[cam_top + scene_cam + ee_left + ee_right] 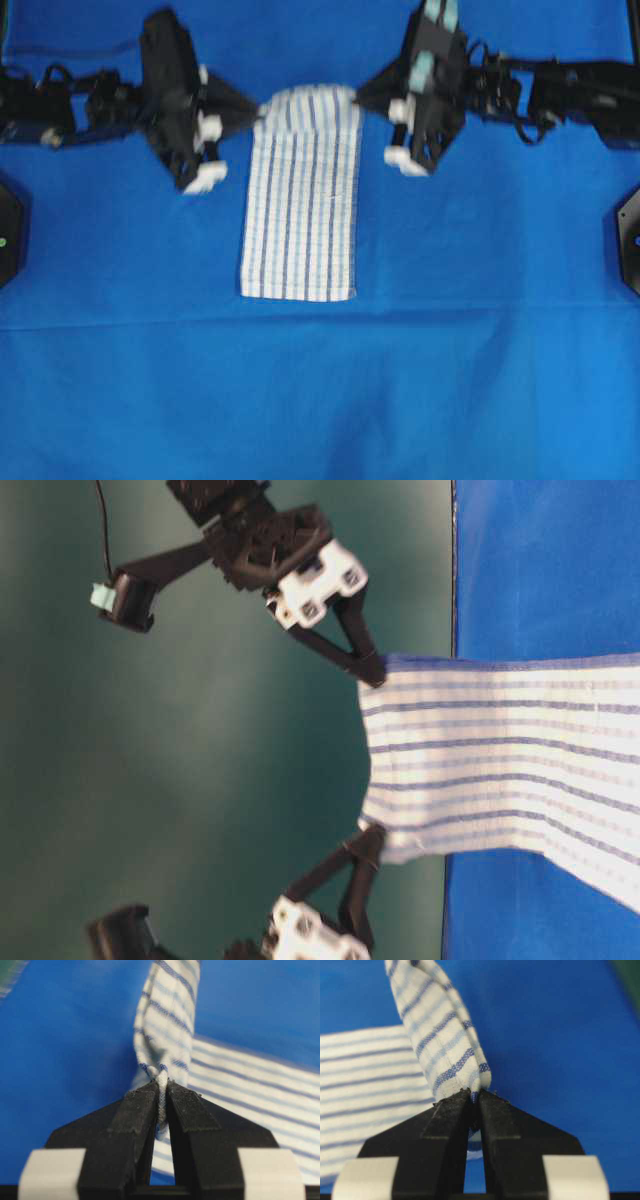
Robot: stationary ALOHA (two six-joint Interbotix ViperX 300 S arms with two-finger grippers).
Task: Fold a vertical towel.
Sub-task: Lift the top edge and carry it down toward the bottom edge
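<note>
Blue cloth (pixel 480 350) – striped towel (pixel 300 235) on it (far end raised).

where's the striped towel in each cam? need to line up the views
Overhead: towel centre, far end lifted between both arms.
Table-level: right half, stripes horizontal, left edge raised off the blue cloth.
Left wrist: upper centre and right, corner pinched in the jaws.
Right wrist: left and upper centre, corner pinched.
Shared landmark: the blue cloth.

Left gripper (pixel 258 108) and right gripper (pixel 362 97) (raised, facing inward) have jaws clamped.
</note>
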